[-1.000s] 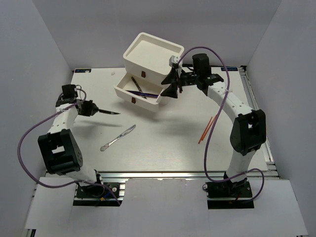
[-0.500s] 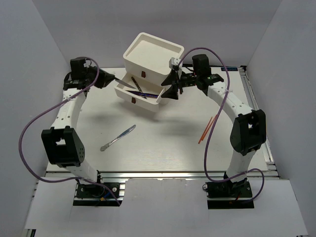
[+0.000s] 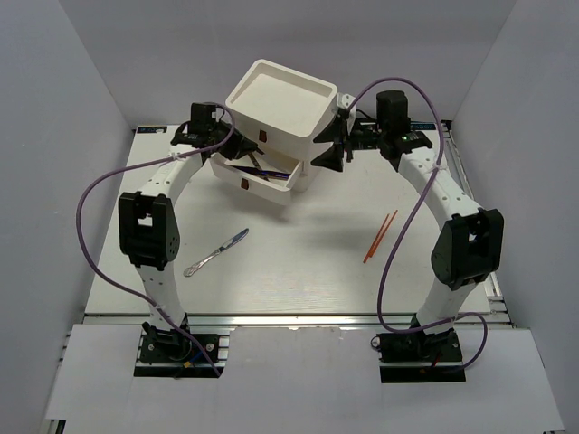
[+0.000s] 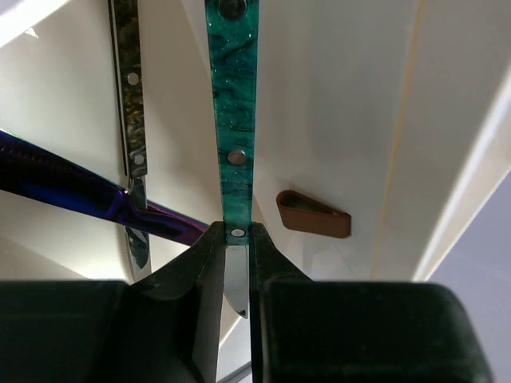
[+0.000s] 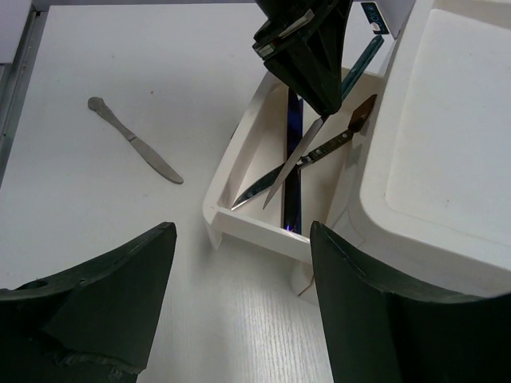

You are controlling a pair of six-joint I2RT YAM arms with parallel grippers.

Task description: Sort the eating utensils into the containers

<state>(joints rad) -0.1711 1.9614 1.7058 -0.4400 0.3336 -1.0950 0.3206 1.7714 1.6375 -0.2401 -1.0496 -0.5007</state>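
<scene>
My left gripper (image 3: pixel 226 149) is shut on a teal-handled knife (image 4: pixel 231 120) and holds it over the open lower drawer (image 3: pixel 256 184) of the white drawer unit (image 3: pixel 280 95). In the right wrist view the knife's blade (image 5: pixel 291 163) points down into the drawer. A purple-blue utensil (image 5: pixel 292 187) and a dark-handled knife (image 5: pixel 327 148) lie in that drawer. A silver knife (image 3: pixel 215 252) and two orange chopsticks (image 3: pixel 380 235) lie on the table. My right gripper (image 3: pixel 326 148) is open and empty beside the unit's right side.
A dark red pull (image 4: pixel 313 214) sits on the drawer front above the open drawer. The unit stands at the back middle of the white table (image 3: pixel 298 262). Grey walls close in the left, right and back.
My left arm has swung from the table's left side to the open drawer, carrying the teal-handled knife. My right gripper has shifted slightly right, still open by the unit.
</scene>
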